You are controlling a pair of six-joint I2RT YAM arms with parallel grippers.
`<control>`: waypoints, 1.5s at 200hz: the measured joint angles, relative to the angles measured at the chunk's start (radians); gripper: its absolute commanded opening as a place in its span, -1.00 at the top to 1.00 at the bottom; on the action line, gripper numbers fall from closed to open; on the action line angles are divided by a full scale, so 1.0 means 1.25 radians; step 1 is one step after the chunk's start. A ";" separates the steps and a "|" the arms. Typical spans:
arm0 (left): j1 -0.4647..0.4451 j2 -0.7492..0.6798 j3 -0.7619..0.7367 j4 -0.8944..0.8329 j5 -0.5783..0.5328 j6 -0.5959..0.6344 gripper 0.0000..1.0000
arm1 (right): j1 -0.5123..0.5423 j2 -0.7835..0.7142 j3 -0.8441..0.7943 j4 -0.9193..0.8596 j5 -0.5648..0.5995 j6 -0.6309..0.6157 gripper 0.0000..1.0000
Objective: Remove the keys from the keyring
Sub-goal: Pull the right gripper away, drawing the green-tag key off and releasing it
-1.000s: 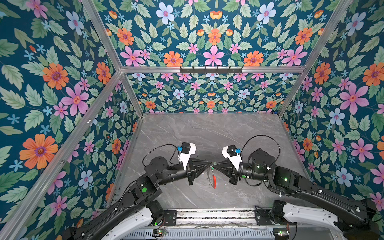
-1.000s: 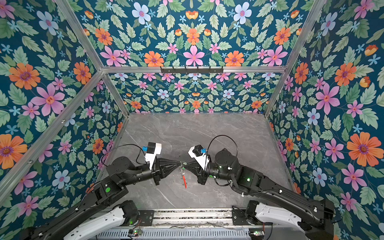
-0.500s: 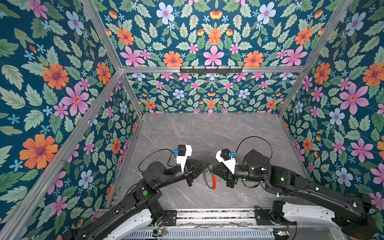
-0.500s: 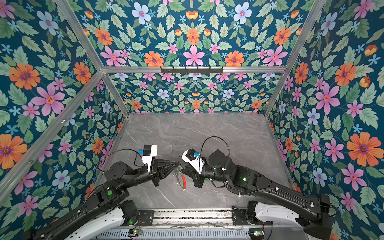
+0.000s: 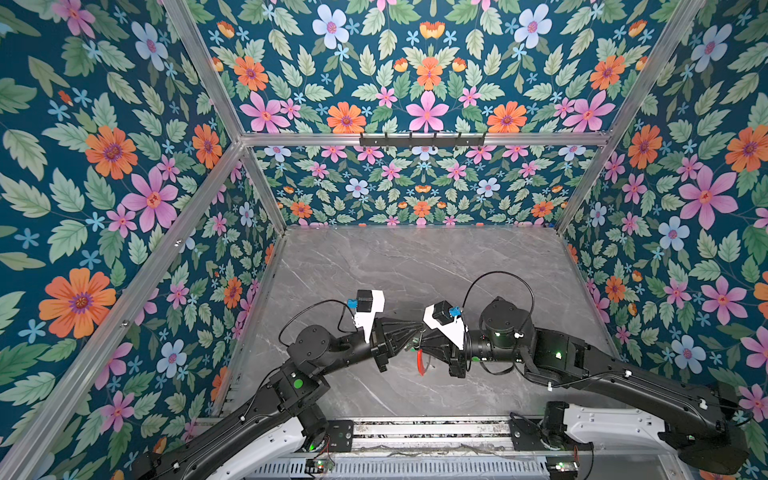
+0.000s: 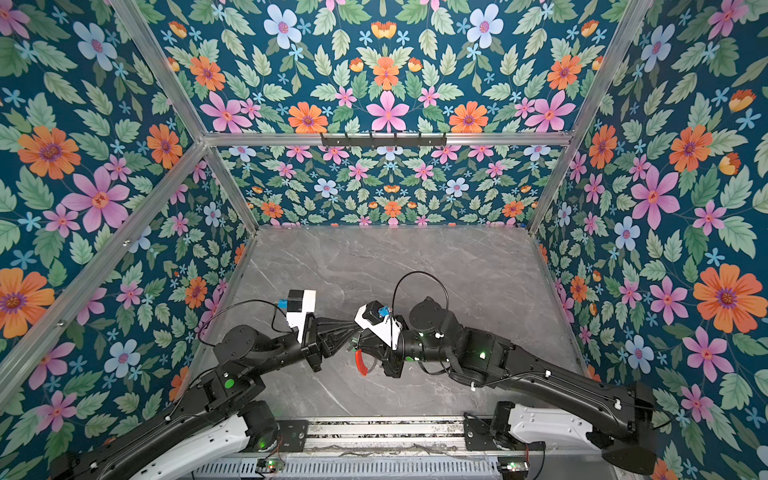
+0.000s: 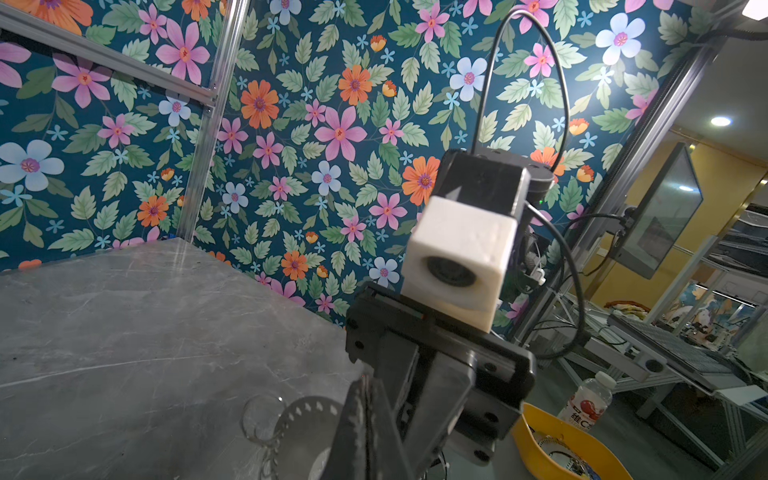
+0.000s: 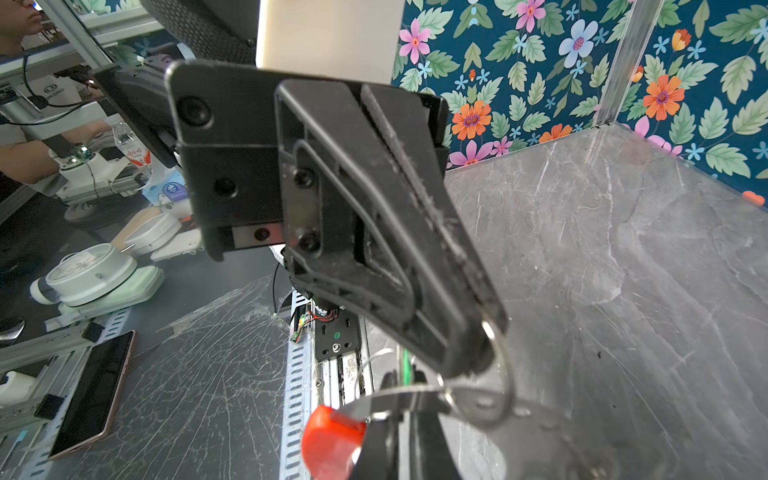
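**Both claws clamped tip to tip, one on the keyring, one on a key**

Nearest, the keyring (image 5: 420, 362) hangs red segment down. The right gripper (image 5: 422, 341) pinches a green key; the left gripper (image 5: 417, 332) pinches a silver loop (image 8: 507, 374). The key peeks between. The grey table (image 5: 415, 266) lies beyond.

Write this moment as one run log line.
left gripper: shut on silver loop | right gripper: shut on green key | grippers tip to tip near table front | keys: only green sliver shows
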 measured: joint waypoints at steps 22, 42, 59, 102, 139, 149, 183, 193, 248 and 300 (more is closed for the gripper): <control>0.000 -0.017 0.000 -0.005 -0.014 0.007 1.00 | 0.000 -0.020 -0.012 0.000 0.008 0.001 1.00; 0.000 -0.032 0.000 -0.023 -0.028 0.017 1.00 | 0.000 -0.049 -0.036 -0.001 0.045 0.007 1.00; 0.000 -0.054 -0.007 -0.046 -0.046 0.020 1.00 | 0.000 -0.080 -0.062 -0.002 0.079 0.022 1.00; 0.000 -0.121 -0.039 -0.097 -0.113 0.027 1.00 | -0.082 -0.143 -0.105 0.007 0.120 0.069 1.00; 0.000 -0.180 -0.078 -0.132 -0.172 0.028 1.00 | -0.255 -0.110 -0.179 0.060 0.000 0.161 1.00; 0.000 -0.192 -0.085 -0.138 -0.184 0.027 1.00 | -0.297 -0.081 -0.210 0.079 -0.049 0.188 1.00; 0.000 -0.220 -0.100 -0.147 -0.210 0.016 1.00 | -0.375 0.067 -0.295 0.142 -0.160 0.265 1.00; 0.000 -0.222 -0.101 -0.148 -0.214 0.013 1.00 | -0.375 0.127 -0.304 0.158 -0.188 0.279 1.00; 0.000 -0.210 -0.103 -0.148 -0.221 0.001 1.00 | -0.362 0.348 -0.318 0.222 -0.244 0.316 1.00; 0.000 -0.197 -0.104 -0.146 -0.220 0.001 1.00 | -0.345 0.447 -0.284 0.225 -0.227 0.317 0.78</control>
